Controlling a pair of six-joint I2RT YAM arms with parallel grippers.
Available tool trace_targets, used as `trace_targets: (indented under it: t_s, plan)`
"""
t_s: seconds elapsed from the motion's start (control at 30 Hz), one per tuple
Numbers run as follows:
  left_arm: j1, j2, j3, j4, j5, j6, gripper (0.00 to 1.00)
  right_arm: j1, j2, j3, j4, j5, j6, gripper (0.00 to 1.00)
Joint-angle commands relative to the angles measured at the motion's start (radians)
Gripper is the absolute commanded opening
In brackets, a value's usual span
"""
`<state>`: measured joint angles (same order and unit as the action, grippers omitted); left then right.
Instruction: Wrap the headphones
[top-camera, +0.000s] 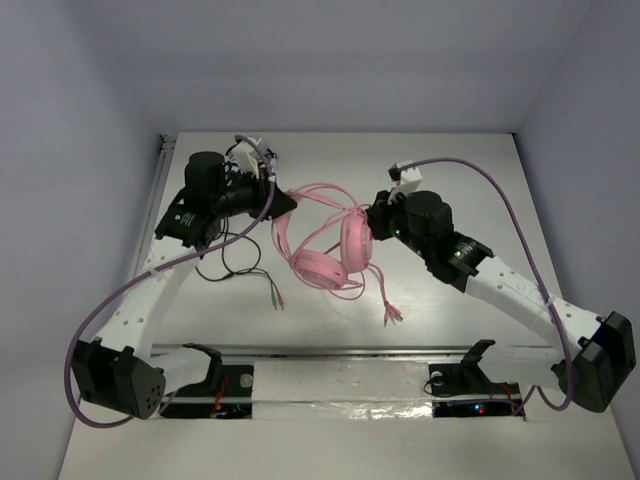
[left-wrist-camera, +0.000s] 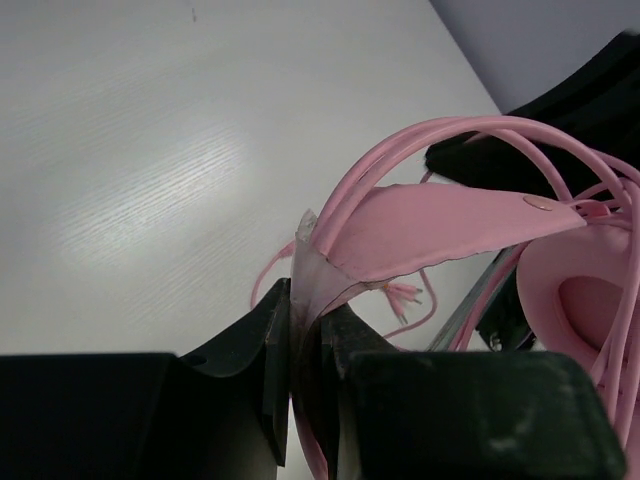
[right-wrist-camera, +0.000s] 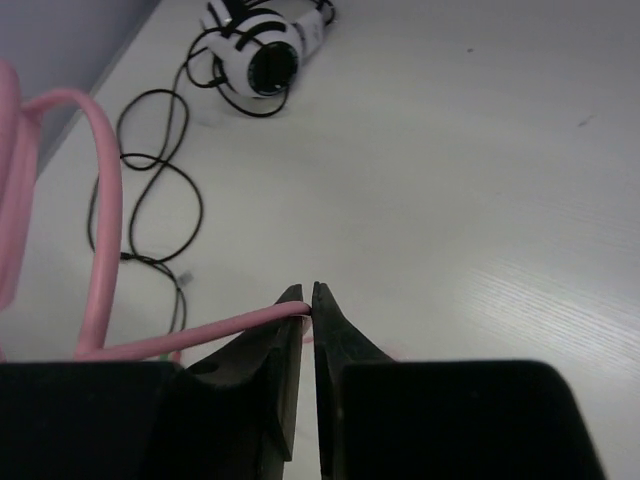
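Pink headphones (top-camera: 318, 268): 1 showing
B&W headphones (right-wrist-camera: 262, 55): 1 showing
Cables: 2 showing – pink cable (right-wrist-camera: 240, 322), blk cable (right-wrist-camera: 150, 160)
Arms: 2 showing – L arm (top-camera: 150, 300), R arm (top-camera: 505, 285)
Claws: 2 showing – L claw (left-wrist-camera: 305, 312), R claw (right-wrist-camera: 308, 292)
Bench (top-camera: 450, 330): 1 showing

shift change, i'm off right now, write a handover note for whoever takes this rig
Left gripper: shut on the headband of the headphones, near the middle of the table.
Right gripper: shut on the pink cable, pinched at its fingertips.
Done: several cable loops seem to lie over the headband.
Left: the plug end lies loose on the table; wind it in.
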<state>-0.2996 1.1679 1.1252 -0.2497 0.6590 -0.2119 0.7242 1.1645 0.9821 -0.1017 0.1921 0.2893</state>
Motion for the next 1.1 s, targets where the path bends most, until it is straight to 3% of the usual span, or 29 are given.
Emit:
trace_targets:
  t_s: [0.0,0.13,0.23,0.47,0.8,1.07]
  plan:
    - [0.011,-0.019,0.146,0.174,0.134,-0.176,0.00,-0.029,-0.002,-0.078,0.205,-0.153,0.080,0.16]
    - [0.011,-0.010,0.218,0.227,0.108,-0.293,0.00,-0.029,0.046,-0.209,0.414,-0.359,0.168,0.20]
    - [0.011,-0.014,0.260,0.242,0.056,-0.339,0.00,-0.029,0.096,-0.269,0.601,-0.410,0.224,0.26]
    - [0.031,0.001,0.338,0.274,0.013,-0.429,0.00,-0.029,0.142,-0.428,0.829,-0.347,0.290,0.31]
    - [0.031,0.019,0.344,0.346,0.024,-0.512,0.00,-0.029,0.257,-0.413,0.889,-0.292,0.249,0.46]
    - [0.031,0.021,0.357,0.348,0.042,-0.520,0.00,-0.029,0.334,-0.385,0.861,-0.106,0.226,0.47]
